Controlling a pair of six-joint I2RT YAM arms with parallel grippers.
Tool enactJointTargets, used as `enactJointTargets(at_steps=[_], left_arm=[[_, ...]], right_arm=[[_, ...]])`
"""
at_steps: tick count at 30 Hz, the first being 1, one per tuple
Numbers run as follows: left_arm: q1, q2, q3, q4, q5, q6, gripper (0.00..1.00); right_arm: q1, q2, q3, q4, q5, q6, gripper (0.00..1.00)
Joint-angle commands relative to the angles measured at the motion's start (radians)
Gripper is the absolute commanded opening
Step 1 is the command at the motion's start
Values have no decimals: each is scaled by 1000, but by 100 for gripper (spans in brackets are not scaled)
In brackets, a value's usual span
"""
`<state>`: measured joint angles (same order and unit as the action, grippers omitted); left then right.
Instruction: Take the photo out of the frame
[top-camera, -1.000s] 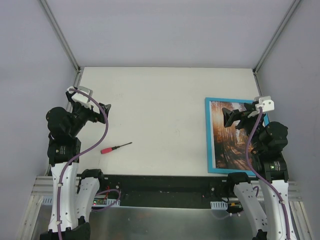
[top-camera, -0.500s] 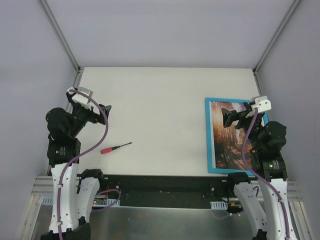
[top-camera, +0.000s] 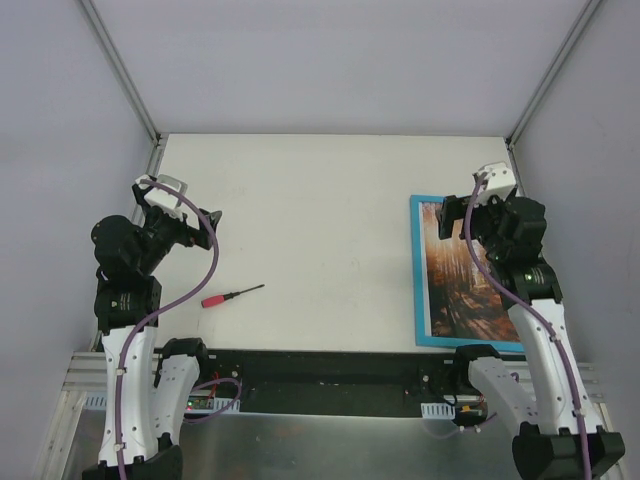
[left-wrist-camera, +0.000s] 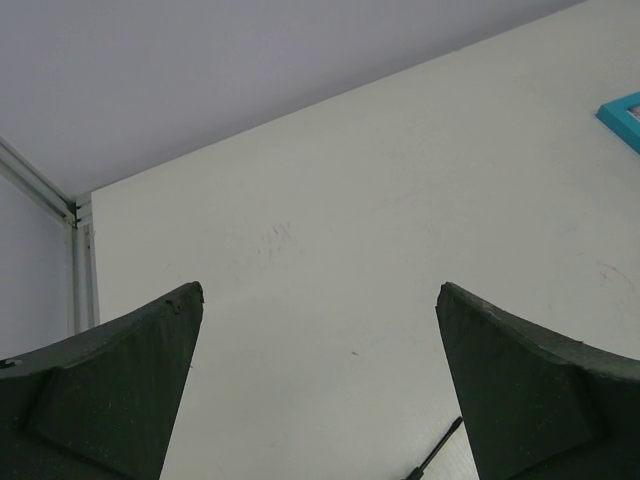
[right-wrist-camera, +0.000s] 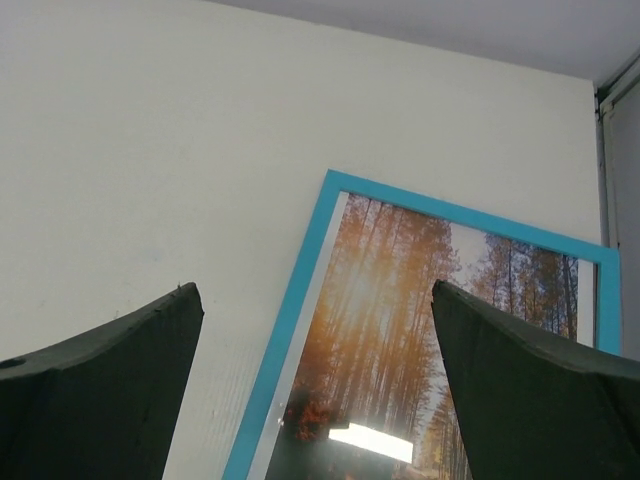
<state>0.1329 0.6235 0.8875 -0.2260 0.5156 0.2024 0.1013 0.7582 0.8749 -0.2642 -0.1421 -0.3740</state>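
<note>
The turquoise frame (top-camera: 416, 275) lies flat, front up, at the right side of the white table, with the autumn forest photo (top-camera: 458, 290) inside it. My right gripper (top-camera: 449, 214) hovers over the frame's far end, open and empty. In the right wrist view the frame (right-wrist-camera: 300, 300) and the photo (right-wrist-camera: 400, 310) show between my open jaws, with a bright glare on the photo. My left gripper (top-camera: 211, 224) is open and empty at the left side of the table, far from the frame. A corner of the frame (left-wrist-camera: 625, 115) shows in the left wrist view.
A small screwdriver with a red handle (top-camera: 228, 296) lies on the table near my left arm; its dark tip shows in the left wrist view (left-wrist-camera: 440, 450). Grey walls with metal rails close the table on three sides.
My right arm has come down and swung toward the far end of the frame, uncovering more of the photo. The left arm has not moved.
</note>
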Motion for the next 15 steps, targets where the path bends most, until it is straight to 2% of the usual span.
enactJointTargets(at_steps=[1,4,9,15], left_arm=[[10,2,5,17,12,29,99],[10,21,24,10,26,45,99],[10,54,36,-9,34,61,99],[8,77,-15,-9,17,51,99]], right_arm=[[1,108,73,-44,56,30,99],[31,182,72,-37,96,29,99],[118,341,82,-26,295,3,99],[146,499,131,-46,363,56,89]])
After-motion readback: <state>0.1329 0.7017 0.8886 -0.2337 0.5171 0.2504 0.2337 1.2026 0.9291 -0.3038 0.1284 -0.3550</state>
